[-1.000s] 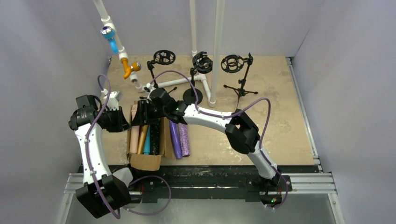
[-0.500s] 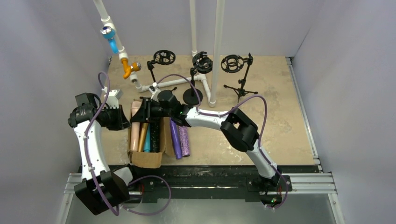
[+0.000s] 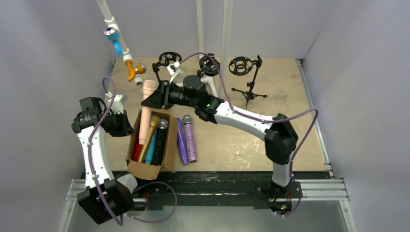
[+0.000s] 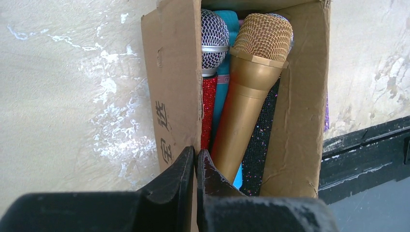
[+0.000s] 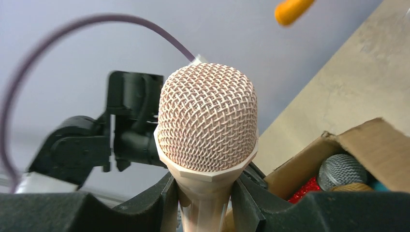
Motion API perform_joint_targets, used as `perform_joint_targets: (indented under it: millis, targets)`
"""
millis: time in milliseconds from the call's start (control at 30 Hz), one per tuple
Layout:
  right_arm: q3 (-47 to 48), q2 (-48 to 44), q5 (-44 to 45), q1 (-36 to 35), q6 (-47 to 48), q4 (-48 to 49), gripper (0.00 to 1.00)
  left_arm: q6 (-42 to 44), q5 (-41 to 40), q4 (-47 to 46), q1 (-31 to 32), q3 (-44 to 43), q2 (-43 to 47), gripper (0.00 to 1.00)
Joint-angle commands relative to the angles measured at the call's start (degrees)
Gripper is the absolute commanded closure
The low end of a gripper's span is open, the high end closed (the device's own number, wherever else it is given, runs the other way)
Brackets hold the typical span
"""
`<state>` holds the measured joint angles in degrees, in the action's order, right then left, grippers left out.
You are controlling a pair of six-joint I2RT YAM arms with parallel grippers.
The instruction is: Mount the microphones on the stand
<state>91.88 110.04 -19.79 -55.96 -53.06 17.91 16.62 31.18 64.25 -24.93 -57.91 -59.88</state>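
Note:
My right gripper (image 3: 155, 99) is shut on the peach microphone (image 3: 146, 108) and holds it upright-tilted above the far end of the cardboard box (image 3: 168, 150); in the right wrist view the fingers clamp its neck (image 5: 205, 193) below the mesh head. My left gripper (image 3: 126, 126) is shut on the box's left wall (image 4: 174, 87). Gold (image 4: 246, 92), red glitter (image 4: 209, 101), teal (image 4: 223, 82) and black glitter (image 4: 258, 145) microphones lie in the box. A purple (image 3: 181, 142) and a purple glitter microphone (image 3: 189, 137) lie on the table. A blue (image 3: 114, 38) and an orange tap sit on the white pipe stand (image 3: 126, 57).
Three black shock-mount stands (image 3: 170, 59), (image 3: 209, 65), (image 3: 241, 65) stand at the back. White upright pipes (image 3: 225, 29) rise behind my right arm. The black table edge rail (image 3: 212, 176) runs along the front.
My right gripper has lifted the peach microphone up out of the box and toward the back. The box has shifted and tilted slightly. The left gripper keeps its hold.

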Motion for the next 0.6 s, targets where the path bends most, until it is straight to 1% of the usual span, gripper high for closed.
perform_joint_targets:
  millis: [0, 133, 267, 333, 467, 567]
  targets:
    - [-0.5, -5.5, -3.1, 2.6, 6.9, -9.6, 0.94, -2.7, 0.1, -2.8, 0.2, -0.6, 1.7, 1.0]
    - [-4.5, -11.0, 0.8, 3.7, 15.8, -24.1, 0.95, -3.9, -0.9, -3.3, 0.3, -0.2, 2.2, 1.0]
    - [-15.5, -17.2, 7.0, 4.6, 19.8, -29.1, 0.95, -5.3, -0.5, -3.9, 0.3, 0.1, 3.1, 1.0]
    - [-20.8, -19.1, 9.9, 5.1, 20.3, -29.9, 0.95, -5.9, 0.0, -4.0, 0.3, 0.0, 3.3, 1.0]
    - [-30.2, -21.1, 11.6, 7.3, 19.0, -27.3, 0.95, -6.9, 0.2, -4.1, 0.3, -0.9, 3.9, 1.0]
    - [-33.9, -20.3, 11.5, 9.0, 18.7, -24.6, 0.95, -7.6, -0.2, -4.0, 0.1, -1.6, 4.5, 1.0]
